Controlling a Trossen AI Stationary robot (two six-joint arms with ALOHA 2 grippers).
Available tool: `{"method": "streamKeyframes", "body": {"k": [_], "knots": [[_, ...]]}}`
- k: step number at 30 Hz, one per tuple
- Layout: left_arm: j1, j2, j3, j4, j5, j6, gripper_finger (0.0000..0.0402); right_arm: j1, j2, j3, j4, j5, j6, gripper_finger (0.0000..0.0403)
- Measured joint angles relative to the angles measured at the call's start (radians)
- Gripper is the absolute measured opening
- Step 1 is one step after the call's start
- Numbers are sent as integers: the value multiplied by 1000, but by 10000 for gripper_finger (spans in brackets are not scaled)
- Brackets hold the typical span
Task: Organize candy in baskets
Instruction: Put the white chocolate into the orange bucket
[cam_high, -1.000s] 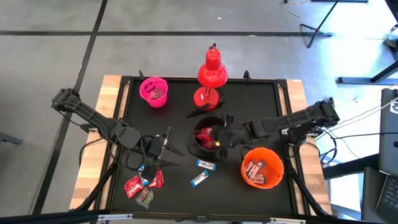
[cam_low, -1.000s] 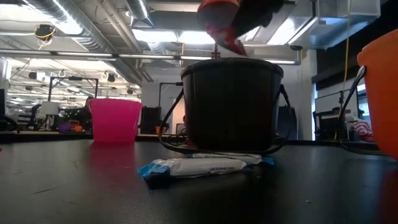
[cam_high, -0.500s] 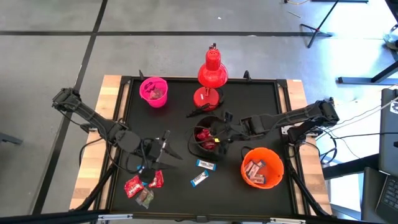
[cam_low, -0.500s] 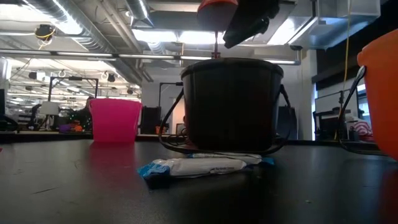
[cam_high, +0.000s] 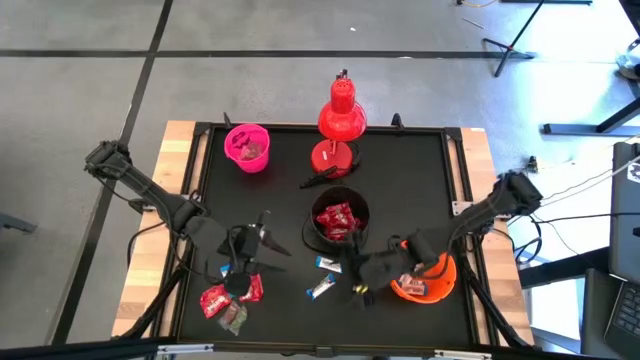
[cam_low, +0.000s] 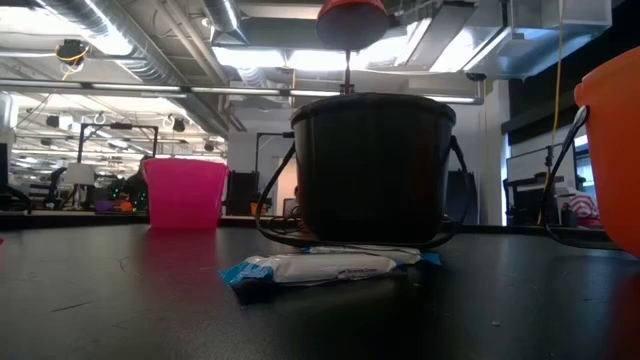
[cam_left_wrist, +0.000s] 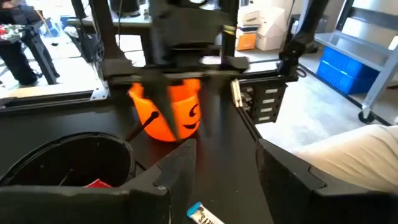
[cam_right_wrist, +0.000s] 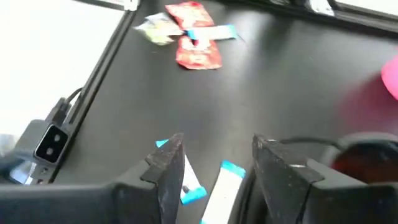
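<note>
The black basket (cam_high: 340, 222) stands mid-table with red candy inside. The pink basket (cam_high: 247, 147) is at the far left. The orange basket (cam_high: 432, 282) sits near right, partly under my right arm. Two white-and-blue candies (cam_high: 330, 263) (cam_right_wrist: 224, 180) lie flat on the table in front of the black basket. A pile of red candy (cam_high: 230, 295) lies near left. My right gripper (cam_high: 352, 278) (cam_right_wrist: 214, 155) hangs open above the white-and-blue candies, touching nothing. My left gripper (cam_high: 268, 240) (cam_left_wrist: 227, 155) is open and empty, left of the black basket.
A red desk lamp (cam_high: 340, 120) stands behind the black basket, its cable on the mat. The black mat's raised frame (cam_high: 190, 200) borders the work area. In the low view two white-and-blue candies lie before the black basket (cam_low: 372, 165).
My right gripper held a red candy over the black basket, opened and let it fall in. It then swung toward the table's near edge and tipped downward, ending over the white-and-blue candies.
</note>
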Motion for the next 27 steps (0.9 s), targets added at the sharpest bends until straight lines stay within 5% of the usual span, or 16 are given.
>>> {"method": "streamKeyframes", "body": {"k": [11,27], "knots": [[0,-2,0,-8,0,3,158,23,227,1,202,11,-81,182],[0,-2,0,-14,-33,-3,158,7,416,1,206,-71,-34,182]]}}
